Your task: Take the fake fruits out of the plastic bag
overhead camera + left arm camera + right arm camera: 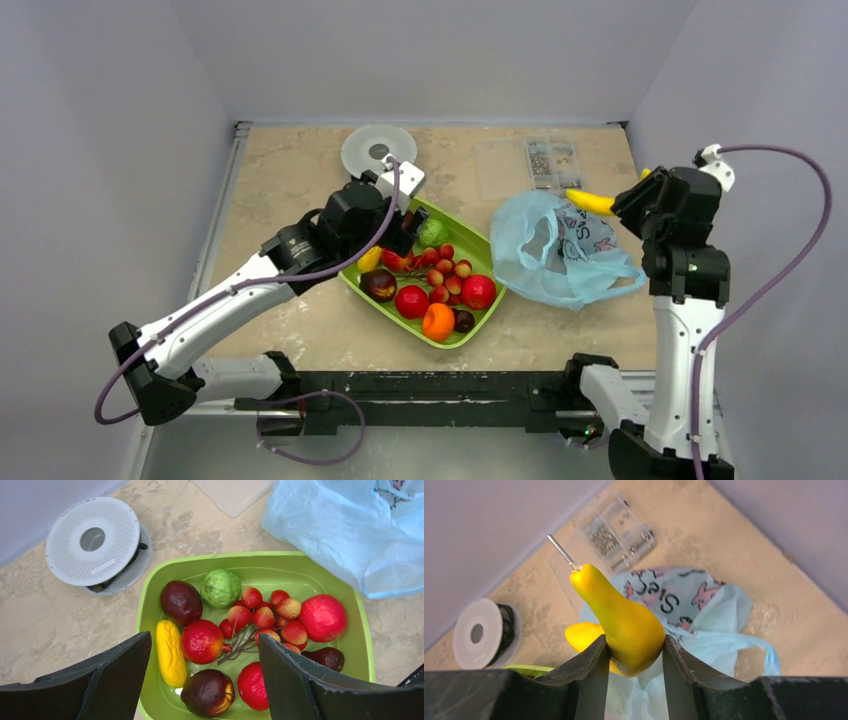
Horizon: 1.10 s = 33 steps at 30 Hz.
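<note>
The light-blue plastic bag [560, 255] lies crumpled to the right of the green tray [352, 283]. Just above the bag's far edge, my right gripper [622, 204] is shut on the yellow banana [590, 202]. The right wrist view shows the banana [624, 617] pinched between both fingers over the bag [719, 615]. In the tray lie two red balls [411, 300] [478, 291], an orange [438, 321], a dark purple-brown fruit [378, 285] and a yellow one [170, 652]. My left gripper [204, 637] hangs open over the tray's left end, holding nothing.
A small lumpy green ball [221, 587] and a cluster of red berries [265, 617] share the tray. At the back of the table are a white round spool [378, 150], a clear lid [497, 168] and a box of small parts [553, 160]. Walls close in on three sides.
</note>
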### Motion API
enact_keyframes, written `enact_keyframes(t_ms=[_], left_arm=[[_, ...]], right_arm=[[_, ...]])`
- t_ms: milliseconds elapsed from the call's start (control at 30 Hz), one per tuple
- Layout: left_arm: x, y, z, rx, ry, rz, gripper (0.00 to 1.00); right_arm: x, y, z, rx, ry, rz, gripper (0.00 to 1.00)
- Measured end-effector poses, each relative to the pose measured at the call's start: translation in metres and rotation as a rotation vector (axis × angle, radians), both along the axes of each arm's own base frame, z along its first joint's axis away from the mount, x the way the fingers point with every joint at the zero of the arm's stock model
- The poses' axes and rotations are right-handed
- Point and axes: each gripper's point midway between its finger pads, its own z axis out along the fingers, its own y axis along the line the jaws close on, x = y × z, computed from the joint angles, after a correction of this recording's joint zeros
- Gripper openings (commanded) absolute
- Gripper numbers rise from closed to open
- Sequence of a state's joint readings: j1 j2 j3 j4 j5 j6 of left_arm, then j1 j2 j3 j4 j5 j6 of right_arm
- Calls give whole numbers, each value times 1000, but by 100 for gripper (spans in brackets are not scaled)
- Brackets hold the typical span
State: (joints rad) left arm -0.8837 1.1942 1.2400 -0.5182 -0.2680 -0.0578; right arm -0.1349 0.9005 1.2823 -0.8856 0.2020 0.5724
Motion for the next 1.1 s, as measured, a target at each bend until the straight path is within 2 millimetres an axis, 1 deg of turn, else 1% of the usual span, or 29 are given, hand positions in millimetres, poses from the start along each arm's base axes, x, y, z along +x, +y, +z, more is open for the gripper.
enact_keyframes(t_ms=[67,133,167,200,233,267,300,367,400,433,467,533,567,633,667,700,733,833,867,933,1000,1100], left_arm=[[1,7,6,-13,-29,26,79],[2,14,15,-30,-65,55,80],[4,18,19,-36,-86,70,80],[4,21,22,-37,-101,81,80],[6,25,26,-44,-120,100,80],[6,29,28,-48,-135,115,80],[7,33,30,-52,-150,133,81],[9,42,34,-61,-177,171,82],[9,45,35,-64,-193,187,82],[10,51,36,-65,-213,206,82],[10,57,38,-68,-233,224,83],[9,68,42,-80,-272,261,83],[8,75,46,-89,-296,282,83],[7,87,56,-114,-344,320,83],[6,91,60,-125,-360,334,83],[6,95,65,-141,-378,351,83],[6,98,69,-149,-394,362,83],[7,102,79,-172,-424,386,83],[8,102,79,-169,-429,388,83],[9,102,79,-159,-433,389,83],[10,101,76,-151,-434,392,83],[11,101,75,-148,-434,392,83]], right_arm=[[6,-2,27,-41,-44,24,4],[18,1,57,-61,-102,61,4],[26,5,71,-63,-130,85,5],[33,9,80,-59,-151,109,5],[43,18,89,-53,-170,146,6],[57,37,97,-43,-184,208,7],[65,53,100,-33,-191,257,7],[83,105,97,1,-184,403,6],[90,126,91,18,-168,456,6],[97,153,77,41,-130,520,6],[100,170,65,53,-101,556,6],[102,207,34,69,-23,632,6],[100,221,22,68,12,661,7],[92,256,-4,59,85,743,6],[87,274,-16,48,116,784,7],[83,287,-25,40,141,817,6],[76,304,-38,26,178,859,7],[60,335,-74,-9,279,936,8],[56,342,-84,-15,307,953,8],[52,345,-98,-20,349,966,10],[48,345,-109,-16,393,974,11],[46,346,-122,-7,430,982,19]])
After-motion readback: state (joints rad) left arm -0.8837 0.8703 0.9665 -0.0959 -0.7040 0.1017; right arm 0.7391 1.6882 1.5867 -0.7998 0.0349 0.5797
